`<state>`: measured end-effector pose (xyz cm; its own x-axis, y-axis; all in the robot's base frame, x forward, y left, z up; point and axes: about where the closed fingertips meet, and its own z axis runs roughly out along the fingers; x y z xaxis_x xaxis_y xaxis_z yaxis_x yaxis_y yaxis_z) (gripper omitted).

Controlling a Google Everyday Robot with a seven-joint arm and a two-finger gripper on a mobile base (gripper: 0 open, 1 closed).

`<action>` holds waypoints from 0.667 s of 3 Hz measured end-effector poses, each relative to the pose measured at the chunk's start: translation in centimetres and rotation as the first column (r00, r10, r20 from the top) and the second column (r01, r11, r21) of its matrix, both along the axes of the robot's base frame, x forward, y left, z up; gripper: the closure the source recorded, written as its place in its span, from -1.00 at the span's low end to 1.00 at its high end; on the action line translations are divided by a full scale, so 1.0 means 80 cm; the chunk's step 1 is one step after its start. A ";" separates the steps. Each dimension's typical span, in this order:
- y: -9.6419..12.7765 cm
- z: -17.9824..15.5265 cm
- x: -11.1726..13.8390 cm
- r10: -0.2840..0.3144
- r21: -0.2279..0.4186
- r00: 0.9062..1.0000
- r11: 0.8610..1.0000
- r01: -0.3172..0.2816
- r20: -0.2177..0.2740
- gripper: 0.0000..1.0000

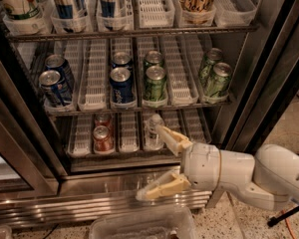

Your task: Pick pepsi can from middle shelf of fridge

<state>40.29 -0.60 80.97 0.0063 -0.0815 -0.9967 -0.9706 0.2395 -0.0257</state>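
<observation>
Camera view looks into the large glass-door fridge (259,88) with dark frame and steel base. On the middle shelf (97,81), a dark wire rack with white slotted plastic trays, I count four blue aluminium cans with silver tops and four green cans. The blue ones stand two in a left lane and two in a centre lane. The front pepsi can (121,86) of the centre lane stands upright, just beside the front green can (155,82) on its right. Two small red cans (102,138) stand on the shelf below.

The white arm's two-finger gripper (148,162) is lower than the middle shelf, in front of the bottom shelf. Its tan fingers (172,139) are spread wide and hold nothing. It is apart from the pepsi can.
</observation>
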 end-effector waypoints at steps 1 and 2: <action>0.030 0.033 0.015 -0.036 0.166 0.999 0.985 0.033 0.017 -1.00; 0.045 0.068 0.022 -0.062 0.246 0.997 0.968 0.050 0.043 -1.00</action>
<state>42.02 3.02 86.43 0.0591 0.1630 -0.9849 -0.9544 0.2985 -0.0079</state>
